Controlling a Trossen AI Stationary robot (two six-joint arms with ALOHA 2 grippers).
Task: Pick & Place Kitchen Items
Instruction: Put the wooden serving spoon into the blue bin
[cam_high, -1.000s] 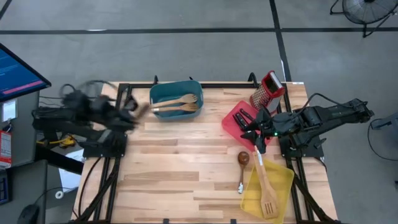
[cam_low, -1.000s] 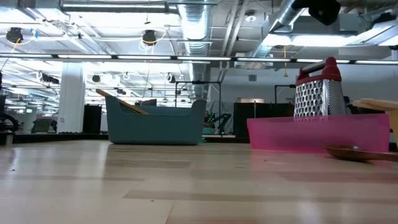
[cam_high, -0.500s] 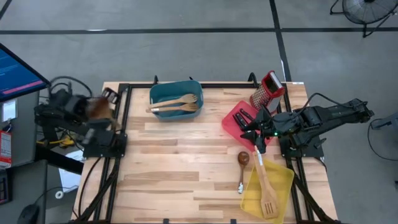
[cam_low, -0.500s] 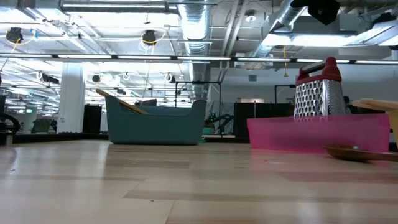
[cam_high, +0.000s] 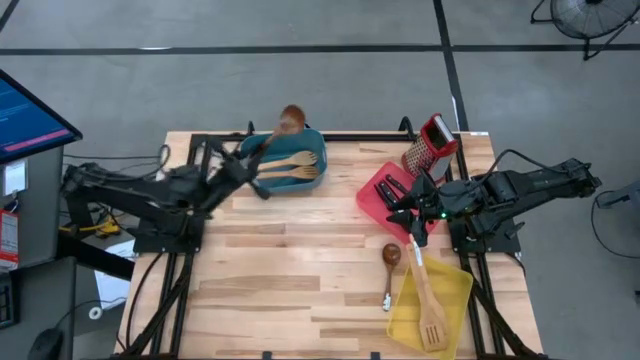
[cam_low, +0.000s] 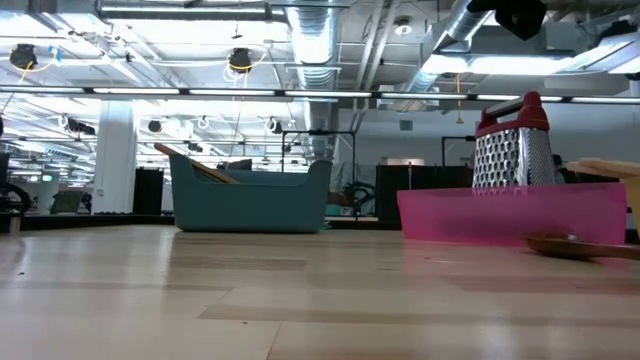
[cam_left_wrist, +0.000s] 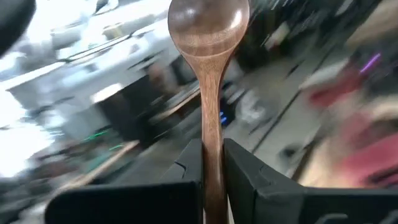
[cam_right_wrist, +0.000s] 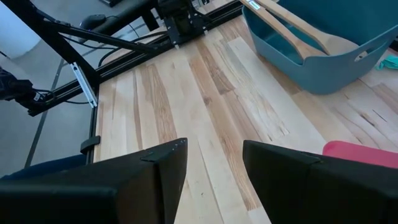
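Note:
My left gripper (cam_high: 252, 160) is at the teal bin's (cam_high: 283, 160) left end, shut on a wooden spoon with a dark brown bowl (cam_high: 291, 117). In the left wrist view the spoon (cam_left_wrist: 209, 37) sticks out past my fingers. Two pale wooden utensils (cam_high: 290, 165) lie in the teal bin. My right gripper (cam_high: 408, 207) hangs open and empty over the red bin (cam_high: 380, 190); its fingers stand apart in the right wrist view (cam_right_wrist: 214, 168). A brown-bowled spoon (cam_high: 390, 257) lies flat on the table. A pale slotted turner (cam_high: 428, 300) lies in the yellow bin (cam_high: 455, 290). My left gripper pinches the spoon's handle (cam_left_wrist: 211, 155) between its two fingers (cam_left_wrist: 189, 165). The fingers come from the table's left, slanting toward the far edge, and lie along the handle. The spoon is lifted clear, and its bowl (cam_left_wrist: 208, 25) points ahead past the fingertips, over the teal bin's far rim.
A steel grater with a red handle (cam_high: 430, 145) stands at the far right beside the red bin; it also shows in the low view (cam_low: 512, 145). Bare wooden tabletop (cam_high: 290, 270) spreads over the middle and near left. Black frame rails run along the table's edges.
My left arm has swung from beyond the table's left edge toward the right, to the teal bin, carrying the spoon with it. The spoon's bowl now stands over the bin's far rim.

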